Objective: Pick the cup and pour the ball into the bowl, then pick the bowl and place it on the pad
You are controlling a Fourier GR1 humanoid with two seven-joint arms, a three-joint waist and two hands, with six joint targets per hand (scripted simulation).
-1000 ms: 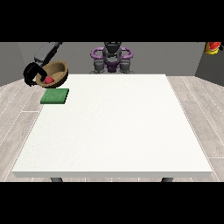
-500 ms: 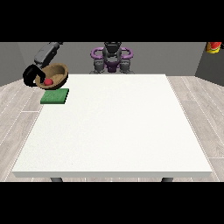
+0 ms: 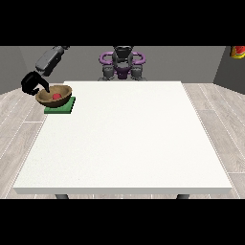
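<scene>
A: Where the white worktop (image 3: 124,139) meets its far corner at the view's left, what sits there?

B: A brown wooden bowl (image 3: 53,96) with a red ball (image 3: 57,95) inside, over the green pad (image 3: 60,106), its rim just below the open robot hand (image 3: 32,83) at the view's left.

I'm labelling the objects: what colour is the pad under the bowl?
Green: the pad is a flat green square under the brown bowl, seen in the front view.

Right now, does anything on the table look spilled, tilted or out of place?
Nothing spilled. The bowl leans a little, overhanging the green pad toward the table's left edge, with the hand at its rim. The red ball is inside.
</scene>
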